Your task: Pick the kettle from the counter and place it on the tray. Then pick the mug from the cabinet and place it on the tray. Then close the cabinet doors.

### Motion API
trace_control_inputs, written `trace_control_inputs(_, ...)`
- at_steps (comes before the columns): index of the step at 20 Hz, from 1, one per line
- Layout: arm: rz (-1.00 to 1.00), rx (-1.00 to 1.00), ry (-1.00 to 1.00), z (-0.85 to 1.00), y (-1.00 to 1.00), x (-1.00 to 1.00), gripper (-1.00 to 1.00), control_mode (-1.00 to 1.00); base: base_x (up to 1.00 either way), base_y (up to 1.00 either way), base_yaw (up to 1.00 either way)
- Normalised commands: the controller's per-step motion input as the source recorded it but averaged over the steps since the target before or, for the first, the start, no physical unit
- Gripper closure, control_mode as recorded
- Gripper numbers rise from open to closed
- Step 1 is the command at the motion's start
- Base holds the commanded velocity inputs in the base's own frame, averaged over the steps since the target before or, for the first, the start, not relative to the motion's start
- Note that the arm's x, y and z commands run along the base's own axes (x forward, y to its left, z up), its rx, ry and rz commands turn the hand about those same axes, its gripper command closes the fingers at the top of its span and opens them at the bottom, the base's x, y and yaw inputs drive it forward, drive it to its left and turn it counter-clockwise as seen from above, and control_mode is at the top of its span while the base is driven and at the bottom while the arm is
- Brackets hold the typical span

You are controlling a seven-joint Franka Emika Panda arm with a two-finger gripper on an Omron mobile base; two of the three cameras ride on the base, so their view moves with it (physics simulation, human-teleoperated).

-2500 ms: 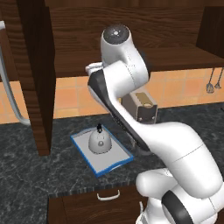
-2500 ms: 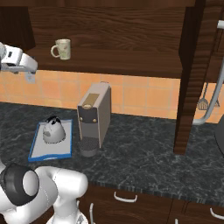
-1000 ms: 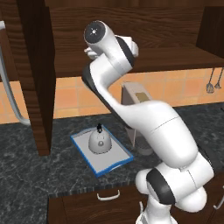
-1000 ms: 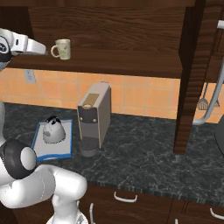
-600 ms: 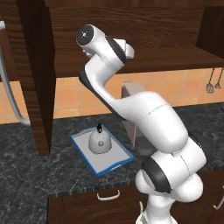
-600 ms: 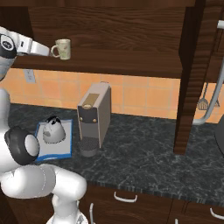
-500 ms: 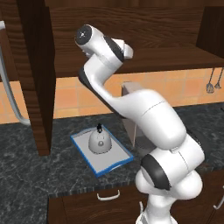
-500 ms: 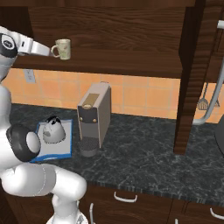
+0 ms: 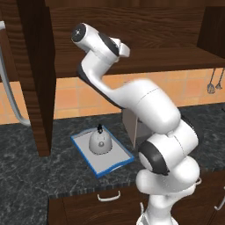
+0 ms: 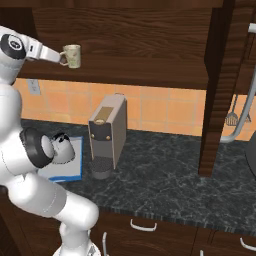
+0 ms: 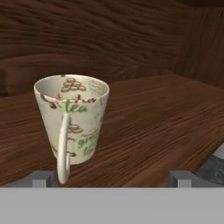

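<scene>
The cream mug [image 11: 72, 124] with green lettering stands upright on the cabinet shelf [image 11: 153, 131], its handle turned toward the camera. My gripper [image 11: 111, 178] is open at shelf height just short of it; the mug sits left of centre, its handle close to the left fingertip [image 11: 41, 178]. From the right base view, the gripper [image 10: 60, 56] reaches the mug [image 10: 71, 56] from the left. The silver kettle [image 9: 100, 141] sits on the blue-rimmed tray [image 9: 105, 166] on the dark counter [image 9: 26, 176]. Both cabinet doors [image 9: 39, 74] [image 10: 220, 85] stand open.
A tall grey coffee machine [image 10: 107, 132] stands on the counter right of the tray. Utensils [image 10: 231, 117] hang on the tiled wall. A curved cabinet door handle rises at the left. Drawers with small handles [image 9: 109, 196] run below the counter.
The arm has swung the hand up and in along the shelf, closer to the mug. The jaws have stayed open. The kettle rests unmoved on the tray.
</scene>
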Motion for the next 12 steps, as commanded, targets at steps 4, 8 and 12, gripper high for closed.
trace_control_inputs(4, -0.05, 0.01, 0.00, 0.00, 0.00, 0.24, -1.00, -1.00, 0.00, 0.00, 0.00)
trace_control_inputs(8, -0.05, 0.01, 0.00, -0.01, 0.00, 0.27, -1.00, -1.00, 0.00, 0.00, 0.00)
trace_control_inputs(12, -0.07, 0.01, -0.02, -0.04, 0.04, 0.20, -1.00, -1.00, 0.00, 0.00, 0.00)
